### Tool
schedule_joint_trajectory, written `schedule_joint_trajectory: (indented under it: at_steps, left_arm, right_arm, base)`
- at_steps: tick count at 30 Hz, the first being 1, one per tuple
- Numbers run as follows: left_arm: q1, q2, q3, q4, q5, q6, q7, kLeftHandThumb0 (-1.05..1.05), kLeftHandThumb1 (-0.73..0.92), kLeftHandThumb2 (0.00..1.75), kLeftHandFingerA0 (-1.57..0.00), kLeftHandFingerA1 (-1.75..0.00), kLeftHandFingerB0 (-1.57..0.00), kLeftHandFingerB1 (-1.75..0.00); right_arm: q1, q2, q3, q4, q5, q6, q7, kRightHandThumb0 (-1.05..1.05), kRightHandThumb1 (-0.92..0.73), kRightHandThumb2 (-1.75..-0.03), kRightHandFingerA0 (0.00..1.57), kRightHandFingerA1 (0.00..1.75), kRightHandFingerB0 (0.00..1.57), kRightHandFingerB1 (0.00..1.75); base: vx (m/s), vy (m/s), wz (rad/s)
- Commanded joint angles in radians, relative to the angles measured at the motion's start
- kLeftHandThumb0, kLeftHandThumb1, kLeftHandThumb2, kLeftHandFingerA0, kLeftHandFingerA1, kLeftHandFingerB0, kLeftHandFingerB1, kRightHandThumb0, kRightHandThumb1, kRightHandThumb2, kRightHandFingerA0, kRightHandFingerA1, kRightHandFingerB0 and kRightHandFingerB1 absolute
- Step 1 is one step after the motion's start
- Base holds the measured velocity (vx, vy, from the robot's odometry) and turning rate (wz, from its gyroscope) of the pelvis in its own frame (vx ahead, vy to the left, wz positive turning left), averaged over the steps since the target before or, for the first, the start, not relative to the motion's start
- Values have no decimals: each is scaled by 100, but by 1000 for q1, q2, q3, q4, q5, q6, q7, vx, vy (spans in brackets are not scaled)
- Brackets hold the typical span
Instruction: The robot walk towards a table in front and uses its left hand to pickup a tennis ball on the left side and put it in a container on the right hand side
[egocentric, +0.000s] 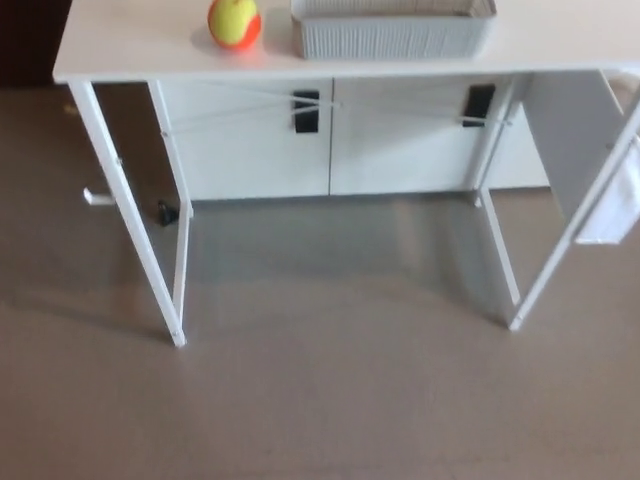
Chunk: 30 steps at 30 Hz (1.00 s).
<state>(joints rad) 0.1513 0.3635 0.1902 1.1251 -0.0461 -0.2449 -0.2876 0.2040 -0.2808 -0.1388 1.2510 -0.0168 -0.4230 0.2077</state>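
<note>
The tennis ball (235, 22) sits left of the container (393, 35), apparently lying lengthwise along the table (120, 50); neither hand shows.

No readable text or labels

Table: white table with thin legs (120, 50), across 12 o'clock.
Ball: yellow-and-orange tennis ball (234, 23) on the tabletop, 11 o'clock.
Container: grey ribbed rectangular basket (393, 35), just beside the ball at its 3 o'clock, not touching.
Behind: white cabinet (250, 150), two black handles (306, 110).
Floor: grey-brown floor (320, 400), 6 o'clock.
</note>
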Motion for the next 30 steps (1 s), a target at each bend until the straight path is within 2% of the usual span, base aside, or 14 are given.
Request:
schedule_joint_trajectory:
  at_steps: [1,13,14,15,21,24,26,27,29,30]
  left_arm:
    - [12,14,-4,-15,2,-17,-8,-25,18,50,-67,-70,-58,-62]
    - [-16,17,-6,18,5,-22,-10,-21,19,48,-70,-69,-62,-62]
    - [-19,17,-7,22,6,-21,-10,-21,19,48,-70,-69,-61,-62]
    - [-26,16,-4,29,3,-9,-7,-17,20,47,-68,-68,-59,-61]
    - [-34,10,8,30,-11,14,-1,-15,21,48,-70,-70,-57,-62]
    - [-27,2,14,30,-11,-13,12,-22,20,50,-71,-71,-58,-62]
    - [-23,-1,16,24,-12,-22,13,-22,20,51,-71,-71,-58,-63]
    - [-20,-6,23,16,-20,-26,11,-23,21,51,-72,-72,-59,-64]
    - [-18,-11,27,7,-24,-29,9,-24,21,52,-72,-73,-59,-65]
    - [-17,-14,28,0,-24,-30,11,-29,21,55,-72,-73,-59,-66]
  right_arm:
    - [-4,-9,-1,15,-6,-8,-20,-79,-28,-68,65,50,51,42]
    - [8,-17,-3,-1,-6,-26,-15,-77,-30,-70,64,51,50,45]
    - [9,-17,-4,-1,-5,-26,-13,-82,-32,-70,64,49,43,39]
    - [10,-18,-6,1,-2,-25,-7,-81,-31,-70,64,50,48,42]
    - [4,-8,-17,14,7,-13,-9,-77,-28,-68,65,50,49,42]
    - [1,-1,-17,17,3,-7,-20,-76,-29,-68,64,51,50,43]
    - [2,1,-19,12,5,-8,-18,-78,-28,-68,65,51,44,40]
    - [5,6,-20,10,6,-28,-19,-78,-27,-67,66,53,50,43]
    - [4,6,-17,8,1,-34,-21,-79,-28,-68,66,52,50,42]
    - [3,5,-16,5,-1,-31,-20,-74,-37,-53,66,50,55,39]
  base:
    - [332,-125,16]
    - [349,-84,6]
    - [210,55,-20]
    - [281,98,-11]
    - [461,144,-8]
    - [337,115,5]
    - [253,43,16]
    - [247,-12,11]
    - [261,-59,12]
    - [183,-104,21]
